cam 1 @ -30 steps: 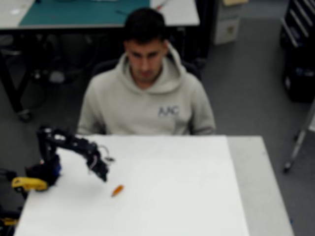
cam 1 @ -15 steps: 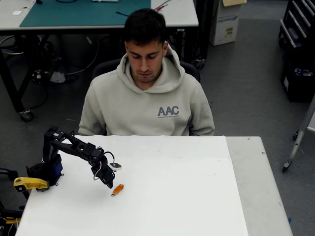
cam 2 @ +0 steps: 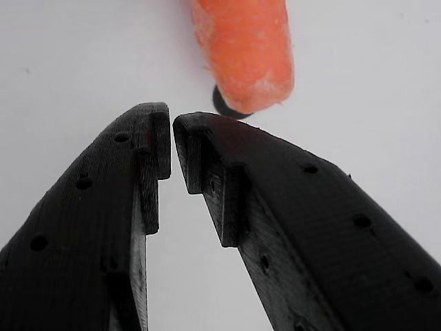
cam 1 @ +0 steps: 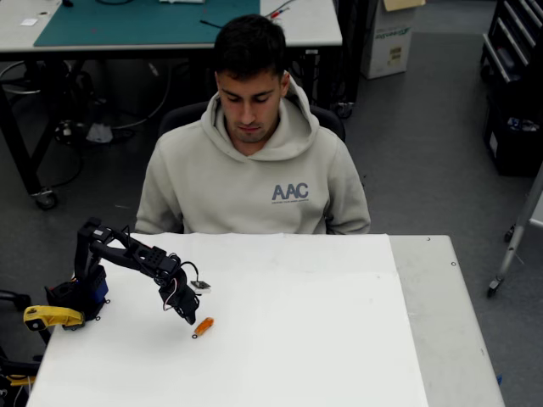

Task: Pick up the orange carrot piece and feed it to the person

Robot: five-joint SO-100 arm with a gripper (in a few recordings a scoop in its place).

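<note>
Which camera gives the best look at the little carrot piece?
The wrist view: the carrot piece looms large and sharp just beyond the nearly closed, empty claw, though its far end is cut off. The overhead view shows it whole but tiny on the white table.

My pincer (cam 2: pixel 171 131): matt black plastic, finely ribbed, small holes. Carrot piece (cam 2: pixel 244 48): moist, rough orange flesh. Table (cam 1: pixel 322 339): smooth matt white. Person's hoodie (cam 1: pixel 246 191): soft cloth.
</note>
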